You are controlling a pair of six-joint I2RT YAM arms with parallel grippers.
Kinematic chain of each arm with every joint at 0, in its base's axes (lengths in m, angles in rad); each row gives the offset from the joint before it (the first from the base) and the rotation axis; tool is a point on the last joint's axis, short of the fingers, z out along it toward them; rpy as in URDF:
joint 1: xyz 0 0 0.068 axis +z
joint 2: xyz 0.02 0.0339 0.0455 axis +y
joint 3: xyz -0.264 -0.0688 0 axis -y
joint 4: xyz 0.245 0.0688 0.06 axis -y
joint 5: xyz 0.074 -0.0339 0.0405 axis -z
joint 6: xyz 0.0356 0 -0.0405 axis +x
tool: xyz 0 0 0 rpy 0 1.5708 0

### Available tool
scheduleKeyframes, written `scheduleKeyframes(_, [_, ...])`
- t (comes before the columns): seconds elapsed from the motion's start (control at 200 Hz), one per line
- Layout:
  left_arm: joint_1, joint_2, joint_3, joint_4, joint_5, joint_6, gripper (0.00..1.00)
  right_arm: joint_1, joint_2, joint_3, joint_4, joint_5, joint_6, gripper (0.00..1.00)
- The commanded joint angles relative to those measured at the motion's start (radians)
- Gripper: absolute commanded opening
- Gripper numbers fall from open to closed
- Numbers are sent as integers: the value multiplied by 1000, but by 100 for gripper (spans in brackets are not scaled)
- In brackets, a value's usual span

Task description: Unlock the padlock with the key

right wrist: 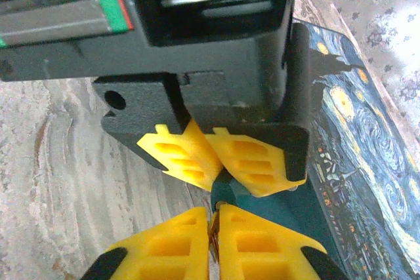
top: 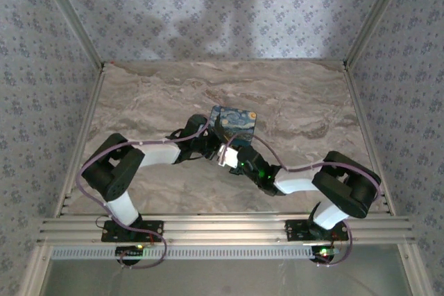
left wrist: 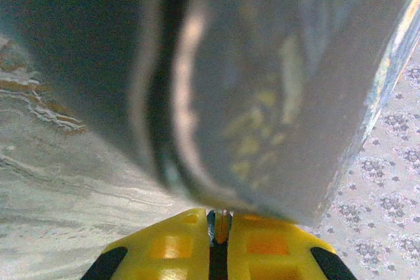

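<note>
**Teal padlock [right wrist: 228,193] pinched at the tips of two pairs of yellow fingers**

In the right wrist view, the padlock's small teal body is seen at the very tips of the left gripper [right wrist: 220,175]. That gripper's yellow fingers [right wrist: 252,165] are clenched together and appear to pinch the padlock from above. Directly beneath it, the right gripper [right wrist: 213,227] is closed too, its fingertips pressed together and touching the lower edge of the teal body. A thin dark-orange sliver is visible in the seam between them, and what it is cannot be told.

The padlock is thus held in the narrow space where the two pairs of fingertips meet. It sits just beside the side face of the night-sky printed box [right wrist: 357,136], which rises to the right in that view.

In the left wrist view, the box is shown blurred and very close above the shut left fingers. A narrow orange strip is caught in the gap between their tips.

From the top camera, both grippers are seen meeting at the near edge of the box. The box lies near the middle of the marble-patterned table [top: 152,95], with one arm reaching in from each side
</note>
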Motion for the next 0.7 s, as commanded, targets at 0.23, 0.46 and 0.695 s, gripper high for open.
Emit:
scheduleKeyframes(0.23, [-8,7,27,13,29,-26,0,-2,13,14,54,80,51,0])
scheduleKeyframes(0.46, [-8,6,26,15,30,-28,0,-9,-4,3,76,97,173,0])
scheduleKeyframes(0.695, [-9,5,21,18,25,-31,0,-17,-1,-13,116,98,346,0])
